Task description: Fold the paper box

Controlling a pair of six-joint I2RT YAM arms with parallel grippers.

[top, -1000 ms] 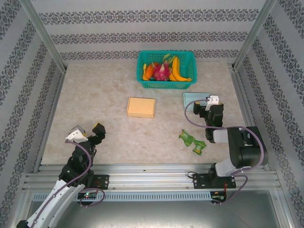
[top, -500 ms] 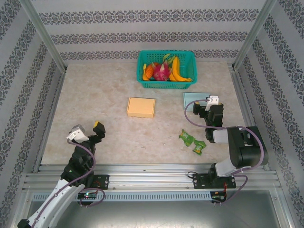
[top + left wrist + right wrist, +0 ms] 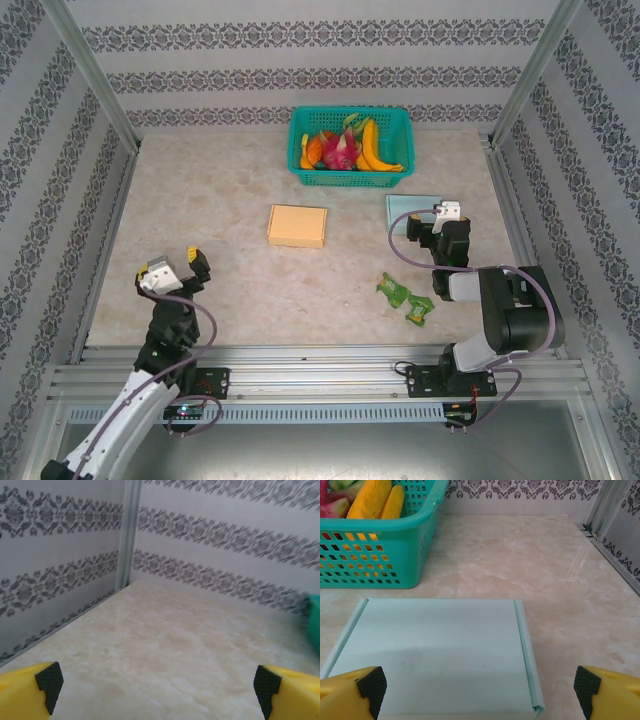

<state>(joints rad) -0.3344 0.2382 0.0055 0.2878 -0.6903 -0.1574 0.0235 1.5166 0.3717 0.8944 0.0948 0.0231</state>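
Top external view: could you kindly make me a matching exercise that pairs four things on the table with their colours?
Things:
1. fruit basket
2. box at the table's middle
3. box on the right
4. crumpled packets

Colours:
A. pale blue
B. green
C. teal
D. orange-tan

Pairs: 1-C; 2-D; 3-A; 4-B

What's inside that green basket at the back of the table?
The green basket holds yellow bananas, a pink dragon fruit and an orange fruit. Whatever lies beneath them is covered, so I cannot tell.
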